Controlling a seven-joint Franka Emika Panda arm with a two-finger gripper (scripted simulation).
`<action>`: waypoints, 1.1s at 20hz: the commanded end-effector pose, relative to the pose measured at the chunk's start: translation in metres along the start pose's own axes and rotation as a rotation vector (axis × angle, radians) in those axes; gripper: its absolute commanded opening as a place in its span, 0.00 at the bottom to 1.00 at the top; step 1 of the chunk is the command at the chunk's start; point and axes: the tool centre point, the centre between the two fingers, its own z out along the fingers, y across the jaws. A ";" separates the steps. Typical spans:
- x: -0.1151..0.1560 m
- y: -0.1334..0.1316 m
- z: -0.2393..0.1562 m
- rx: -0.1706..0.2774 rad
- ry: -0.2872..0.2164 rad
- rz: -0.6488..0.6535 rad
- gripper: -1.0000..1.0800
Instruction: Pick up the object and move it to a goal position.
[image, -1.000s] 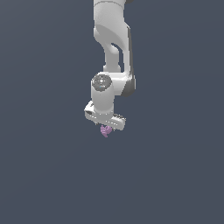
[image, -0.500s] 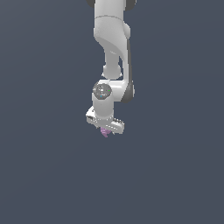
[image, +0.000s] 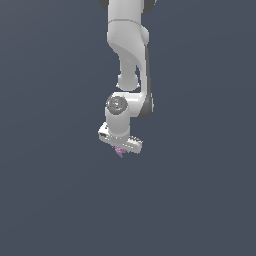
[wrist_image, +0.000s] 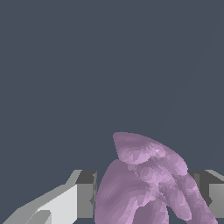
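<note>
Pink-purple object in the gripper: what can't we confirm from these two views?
- Goal position: no marker in either view.
- Pink-purple object: exterior view, tiny; the gripper body hides most of it.
- Object's lower part: wrist view, cut by the frame edge.
- Finger contact: wrist view, the object's bulk covers the inner faces, so touching can't be verified.
</note>
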 end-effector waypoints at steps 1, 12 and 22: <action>0.000 0.000 0.001 0.000 -0.001 0.000 0.00; -0.005 -0.018 -0.024 0.000 0.000 0.000 0.00; -0.020 -0.077 -0.106 -0.001 0.000 0.000 0.00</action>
